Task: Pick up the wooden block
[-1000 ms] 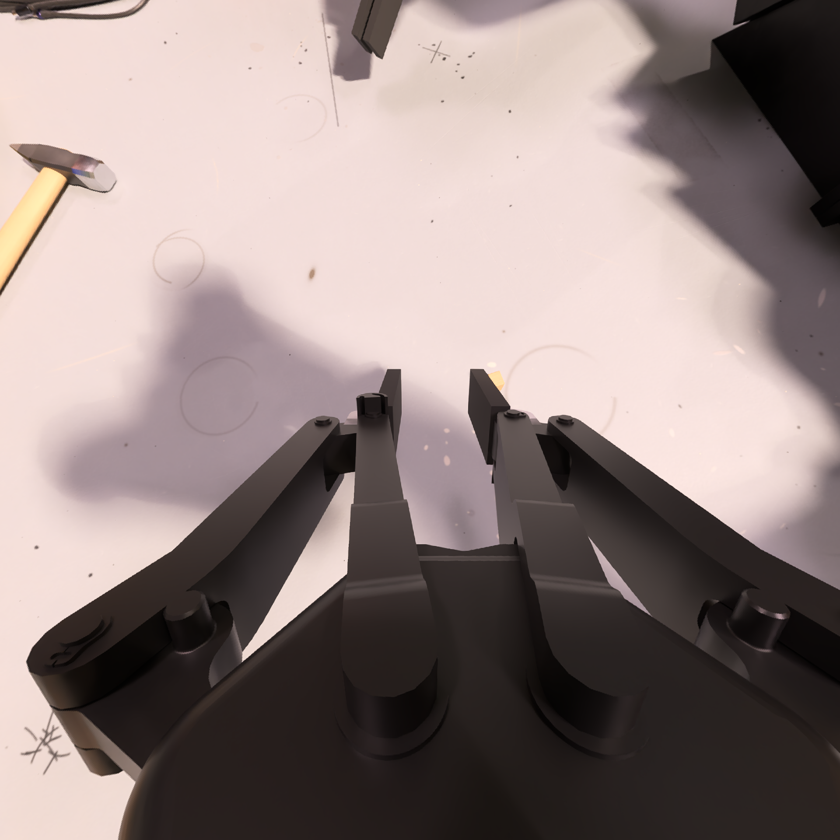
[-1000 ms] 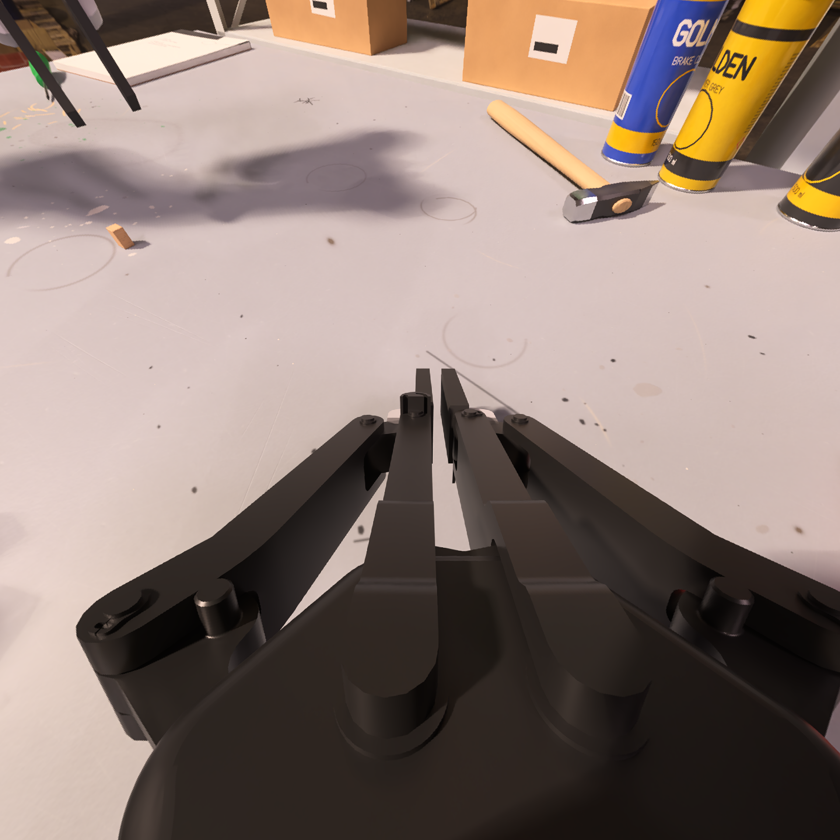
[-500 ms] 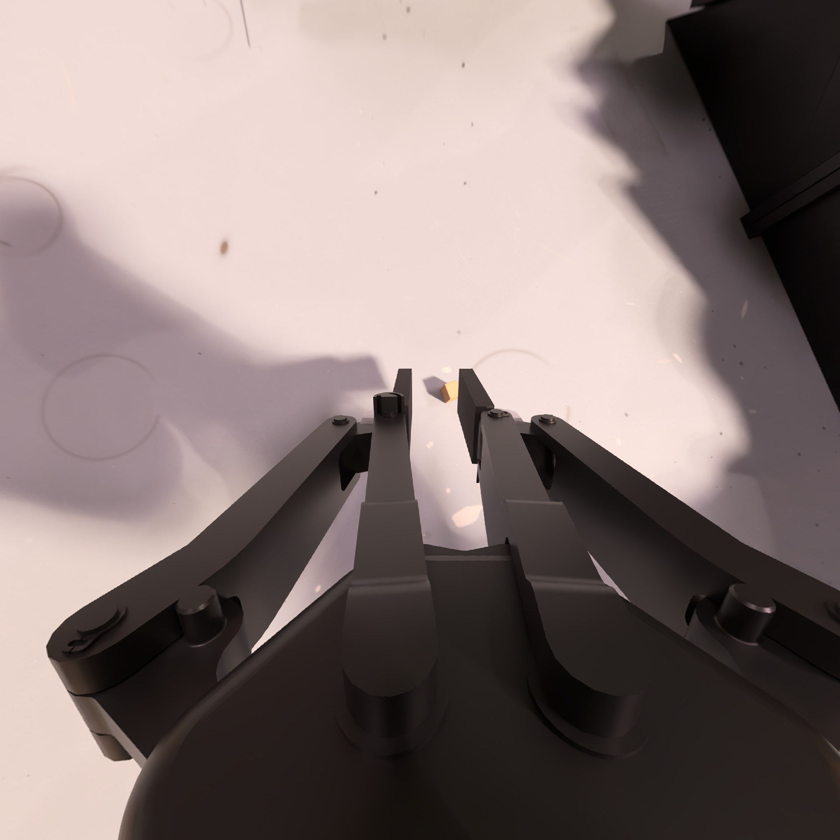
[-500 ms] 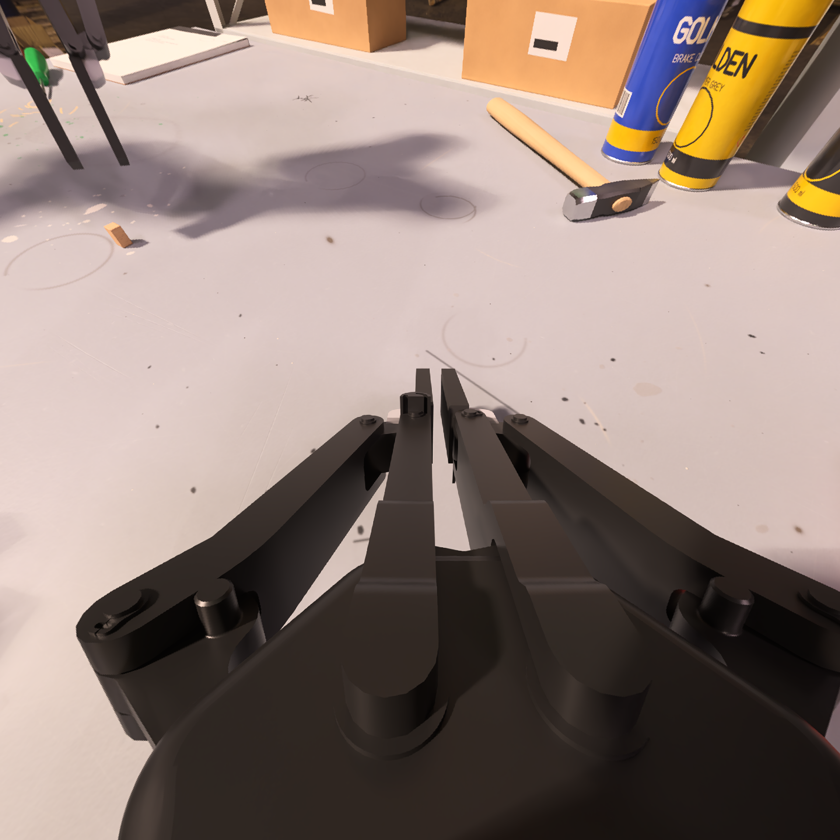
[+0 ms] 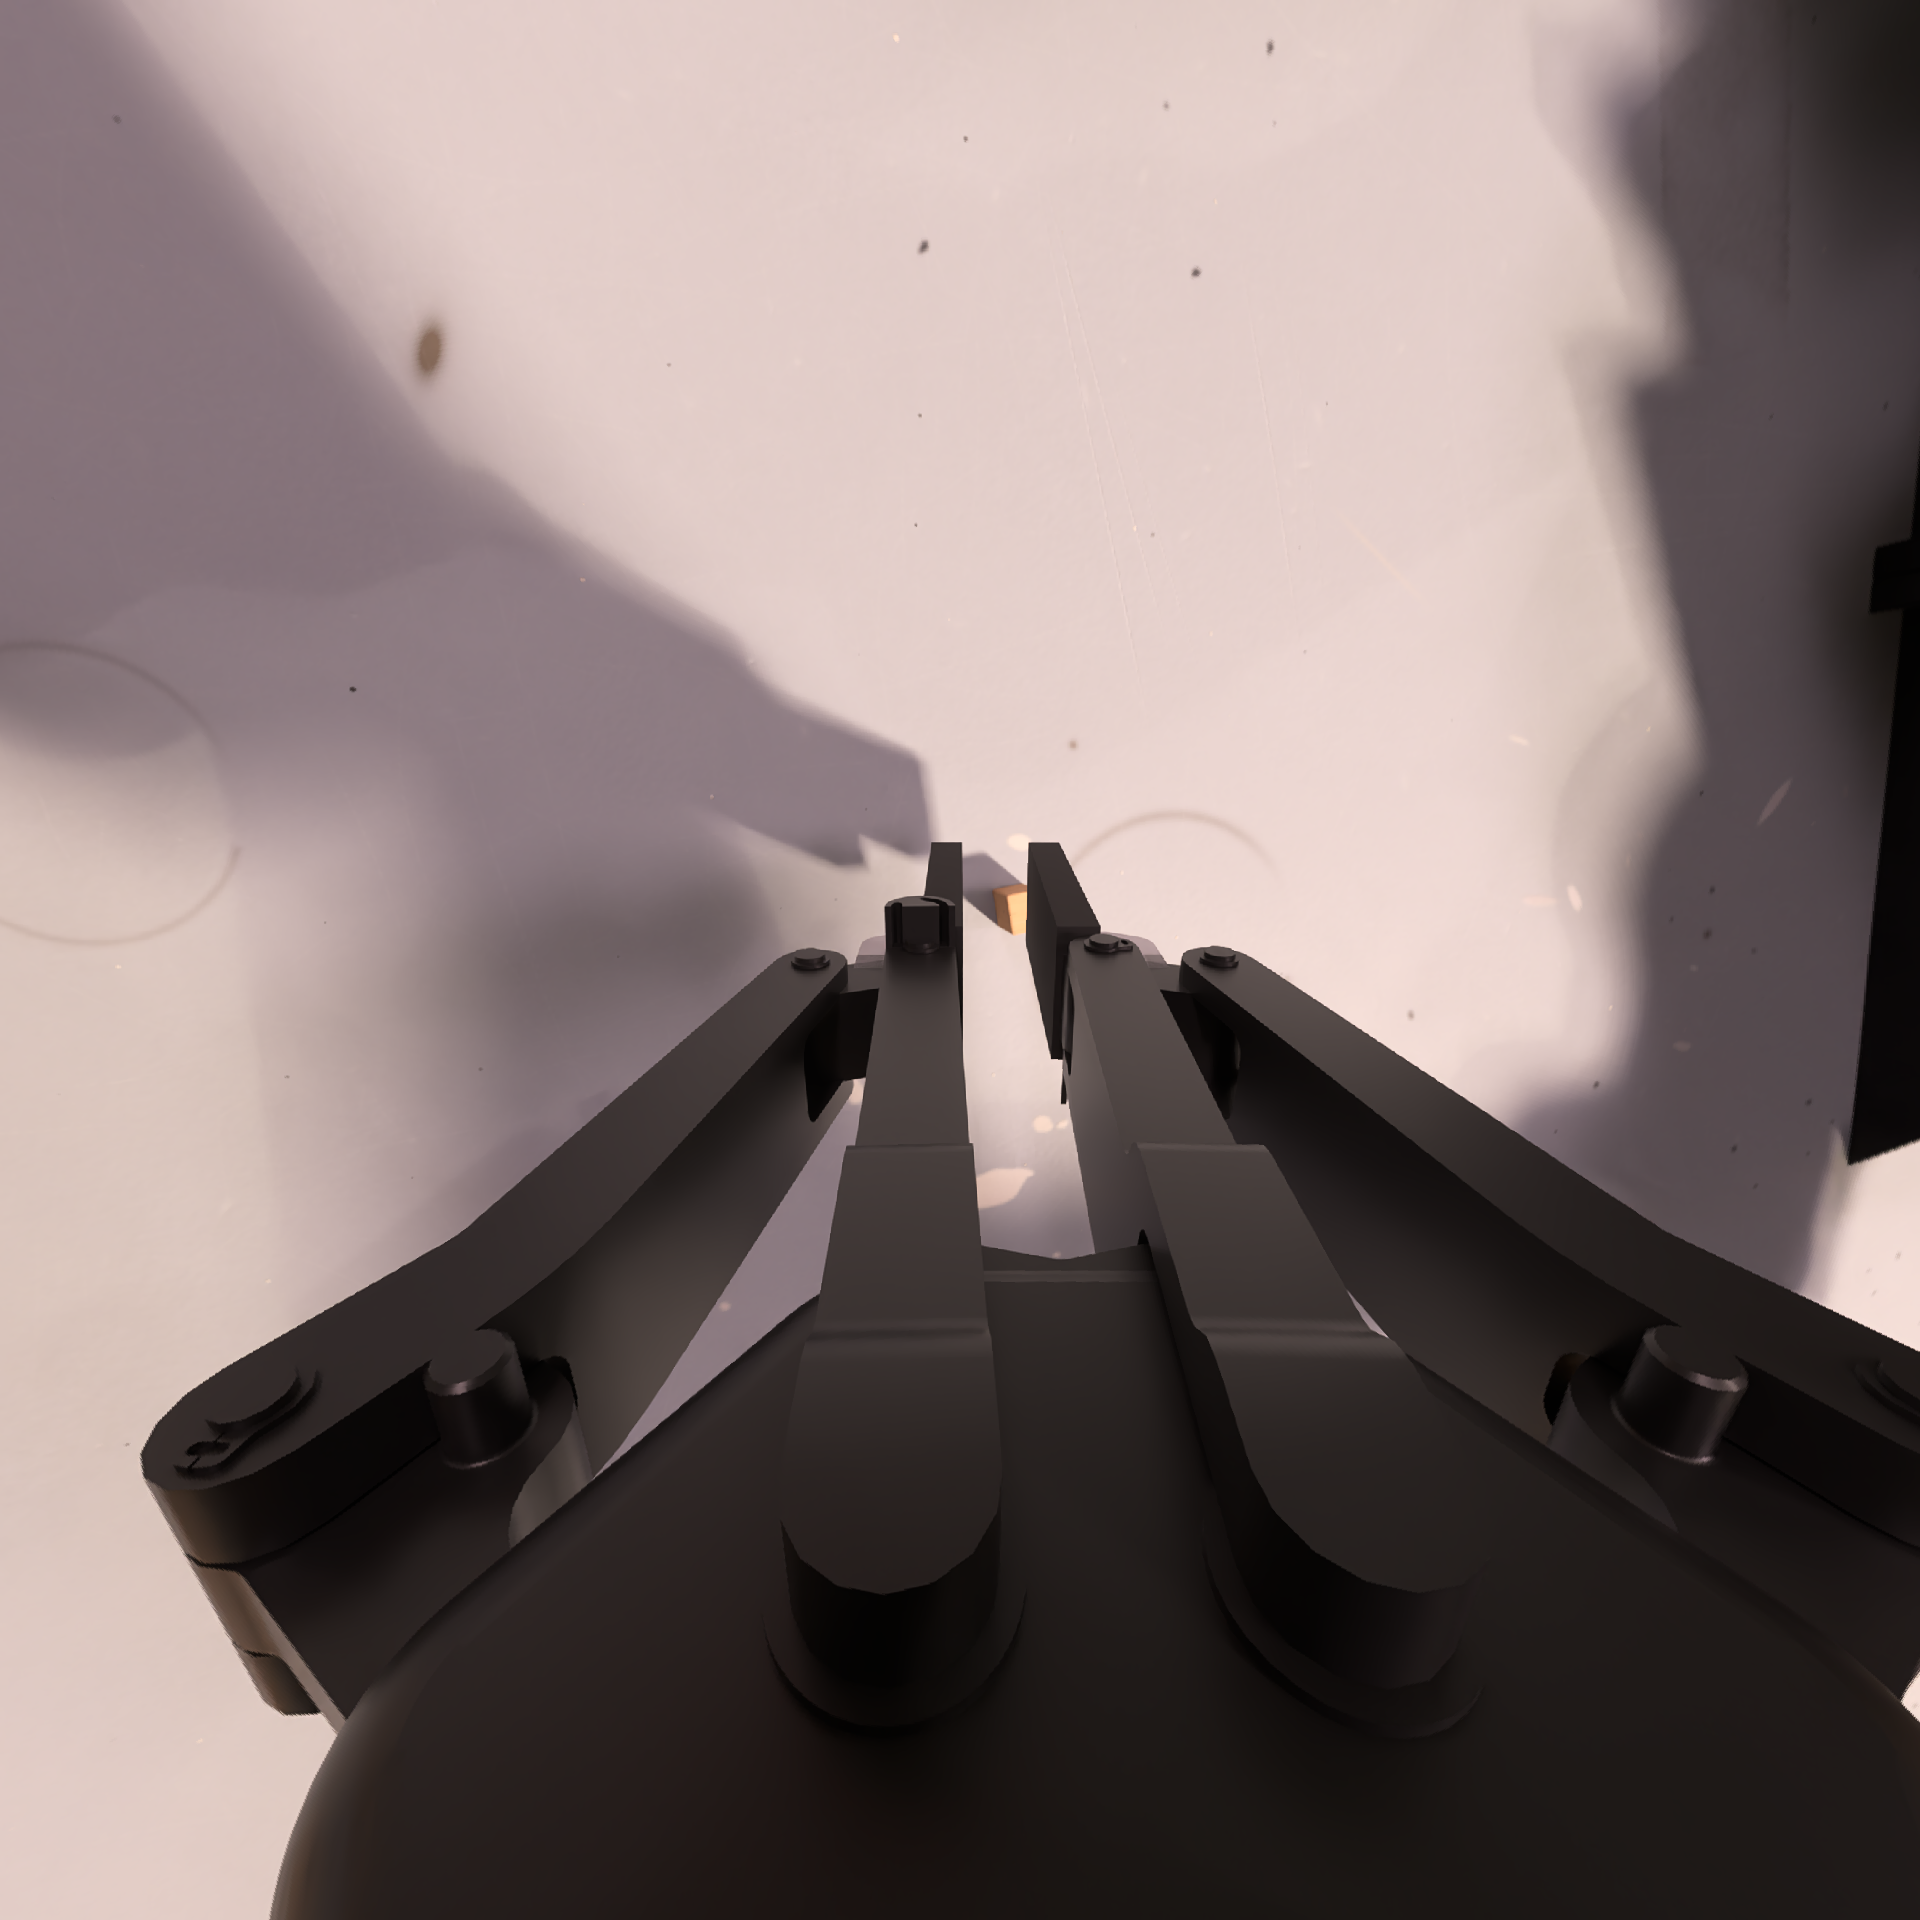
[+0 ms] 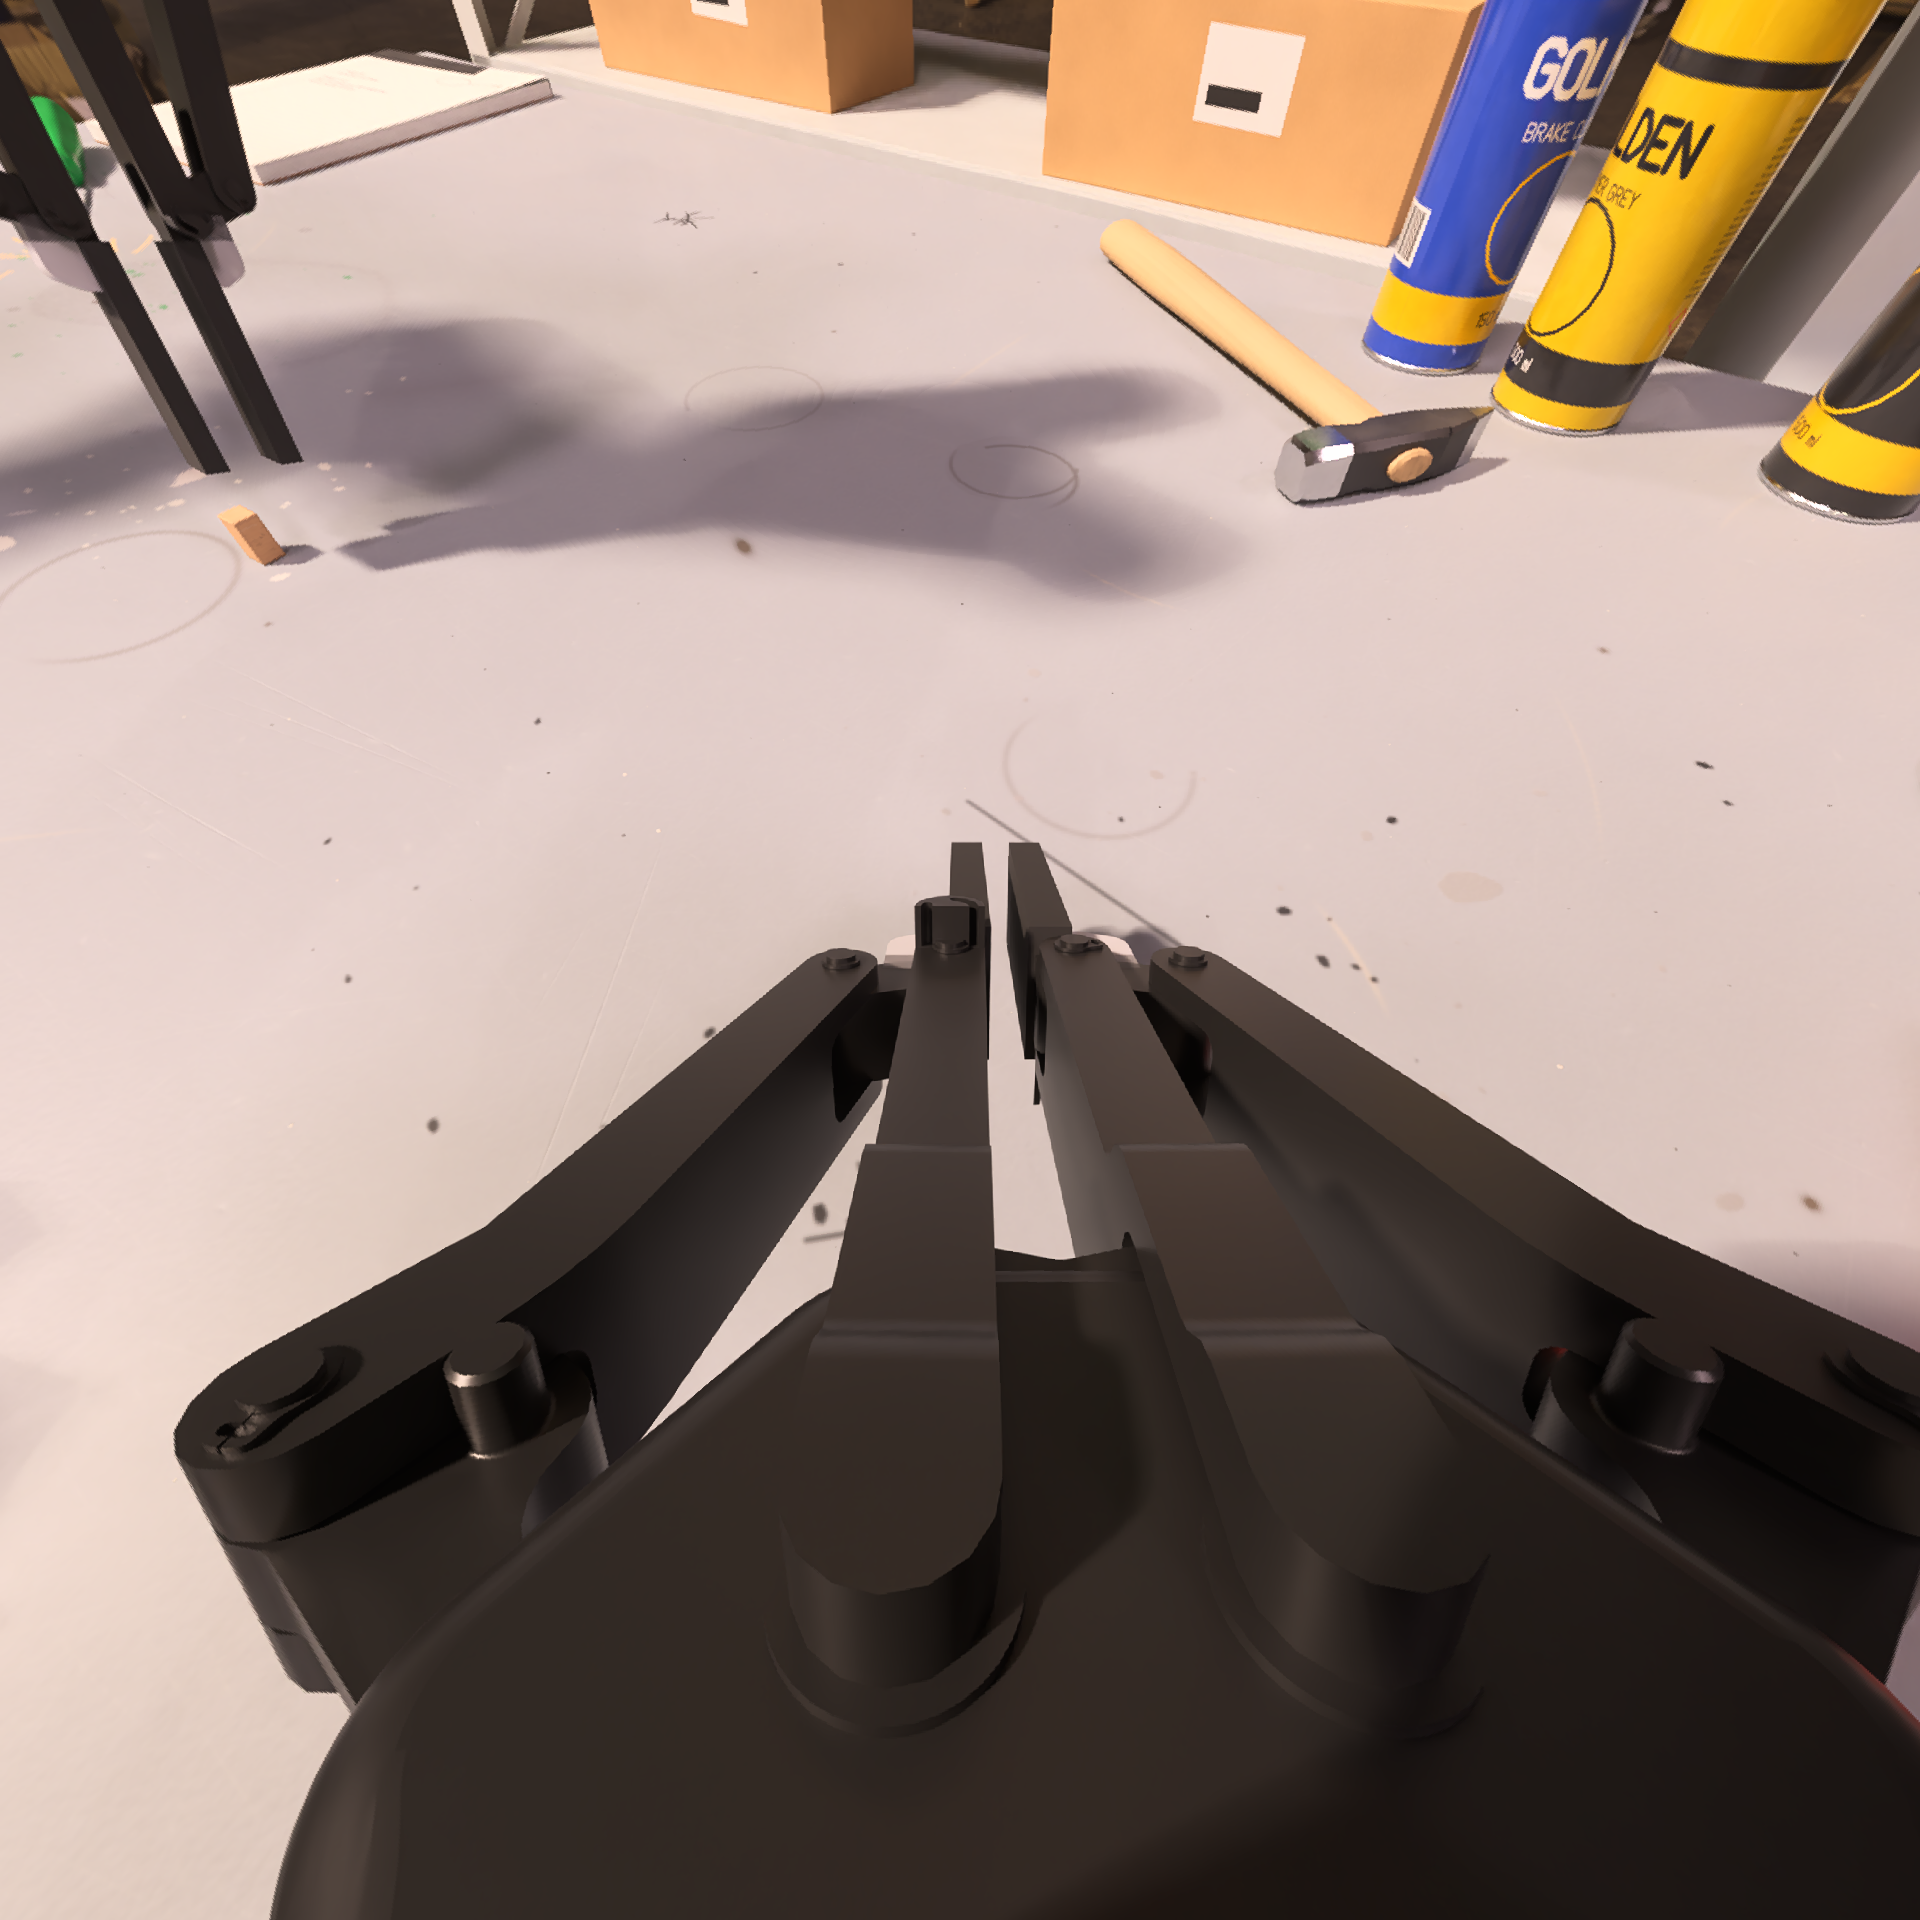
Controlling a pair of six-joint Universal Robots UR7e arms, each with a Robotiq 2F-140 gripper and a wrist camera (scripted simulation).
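Left claw [image 5: 997, 878], black and two-fingered, hangs parted over the small tan wooden block [image 5: 1008, 906] (lying on the pale grey counter [image 5: 1195, 436]); right claw [image 6: 995, 868] sits nearly clenched, empty.

Pale grey speckled workbench top [image 6: 623, 831], small tan wooden block [image 6: 249, 533] far left of wooden-handled steel hammer [image 6: 1299, 364], blue and yellow spray cans [image 6: 1558, 208] just right of hammer, cardboard boxes [image 6: 1236, 114] behind it.

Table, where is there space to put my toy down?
Bare table lies between the right end effector, the wooden block and the hammer. The back edge is crowded with boxes and spray cans.
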